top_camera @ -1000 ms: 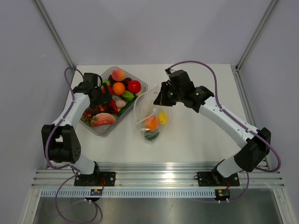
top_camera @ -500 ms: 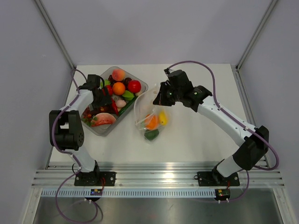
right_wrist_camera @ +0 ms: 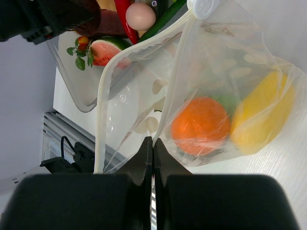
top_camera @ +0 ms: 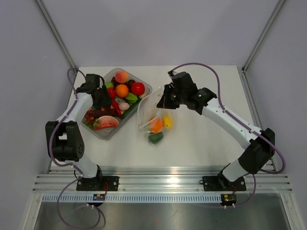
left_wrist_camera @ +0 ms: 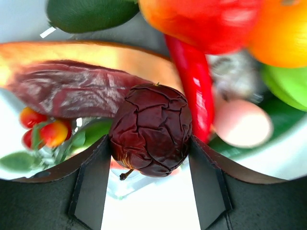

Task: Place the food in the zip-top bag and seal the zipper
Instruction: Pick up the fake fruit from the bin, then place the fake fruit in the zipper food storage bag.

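My left gripper hangs over the clear tray and is shut on a dark maroon wrinkled fruit, one finger on each side. In the left wrist view the gripper has a red chilli, a meat slice and cherry tomatoes behind it. My right gripper is shut on the upper edge of the zip-top bag and holds its mouth up. In the right wrist view the gripper pinches the whitish zipper strip. An orange piece, a yellow piece and a green piece lie inside.
The tray also holds a peach, an orange, a red tomato, a watermelon slice and a pale egg. A white slider sits at the bag's mouth corner. Frame posts stand at the back corners.
My left gripper has shifted a little back and left over the tray, and its elbow has swung. My right gripper and the bag have barely moved.
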